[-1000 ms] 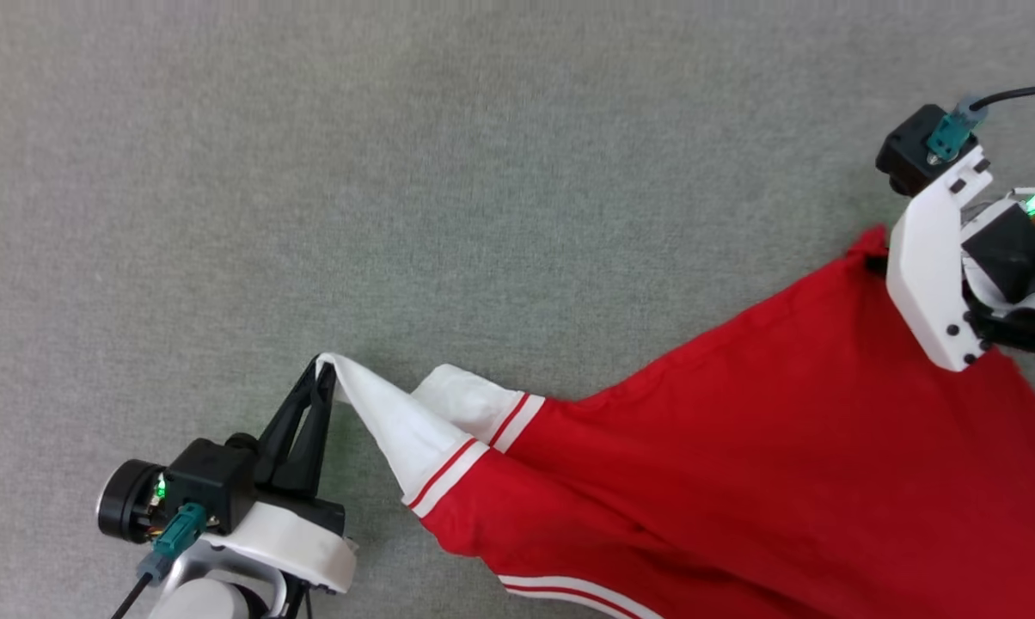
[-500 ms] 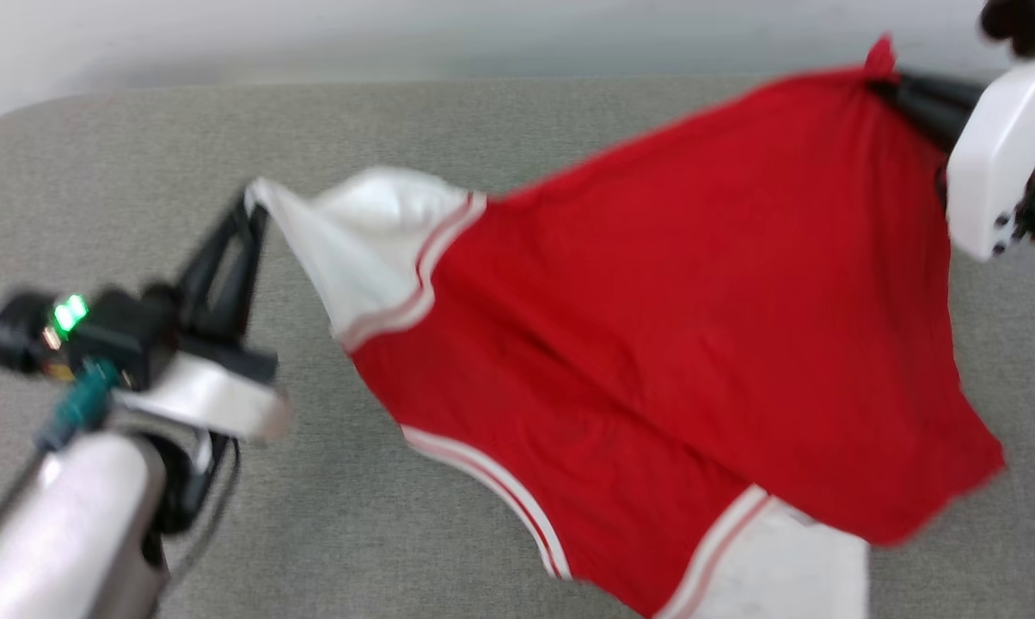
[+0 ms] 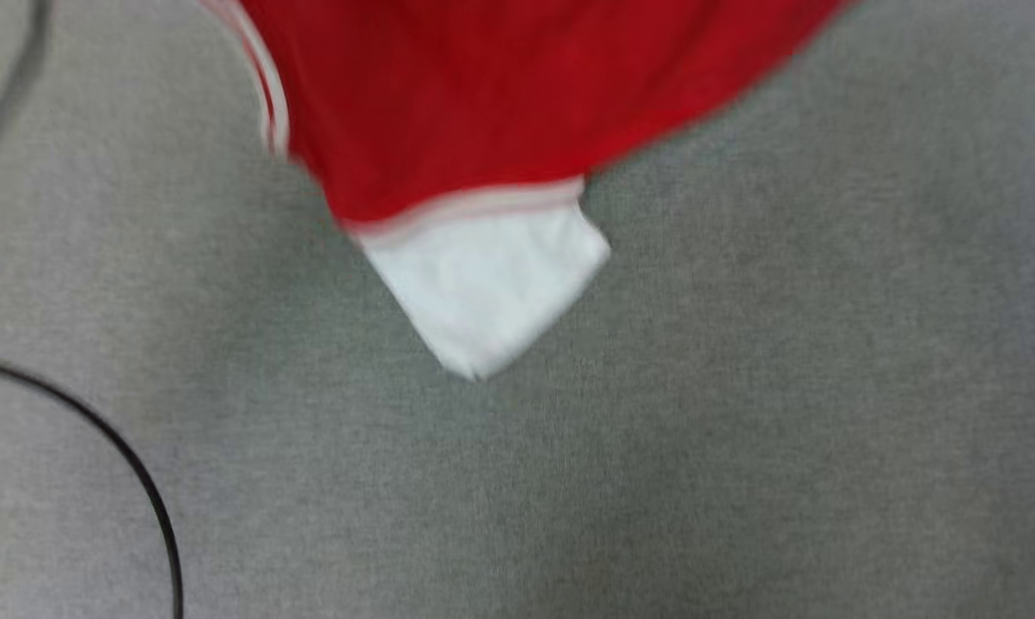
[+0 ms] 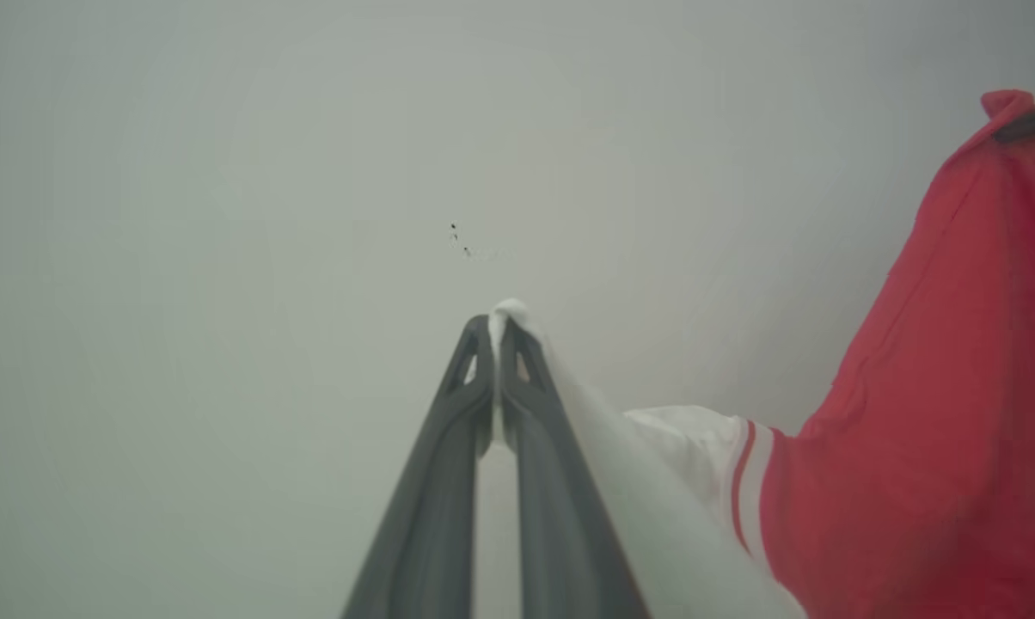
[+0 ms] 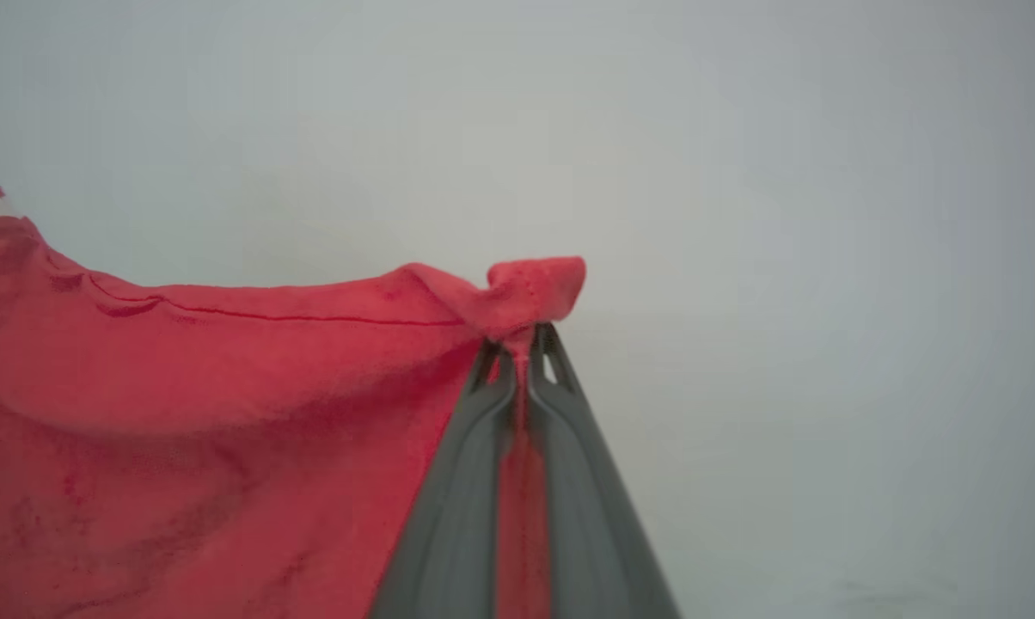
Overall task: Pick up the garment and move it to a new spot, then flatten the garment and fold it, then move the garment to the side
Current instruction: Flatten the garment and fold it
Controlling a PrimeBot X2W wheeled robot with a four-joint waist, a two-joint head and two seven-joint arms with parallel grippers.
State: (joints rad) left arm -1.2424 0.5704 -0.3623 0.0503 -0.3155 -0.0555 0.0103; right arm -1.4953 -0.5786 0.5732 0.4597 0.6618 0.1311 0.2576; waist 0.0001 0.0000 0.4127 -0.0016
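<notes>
Red jersey cloth with white short sleeves and red-and-white striped trim: the garment, hung between the two hands over the grey cloth-topped desk.

Head view (blurred): the garment's red body lies along the upper edge. The hanging white sleeve drops below the body, its corner pointing down at the desk; whether it touches the desk cannot be told. A thin black cable curves across the desk, well apart from the garment, to its lower left.

Left wrist view: the left hand, two long dark fingers pressed together, is clamped on the tip of the gripped white sleeve. From the grip the cloth runs to the striped trim and the red body at the right. A dark finger of the other hand shows at the garment's far upper corner.

Right wrist view: the right hand, fingers together, pinches a corner of the garment's red edge. A small fold stands above the fingertips, and the body sags to the left of the grip.

Behind the garment in both wrist views is a plain pale wall.
</notes>
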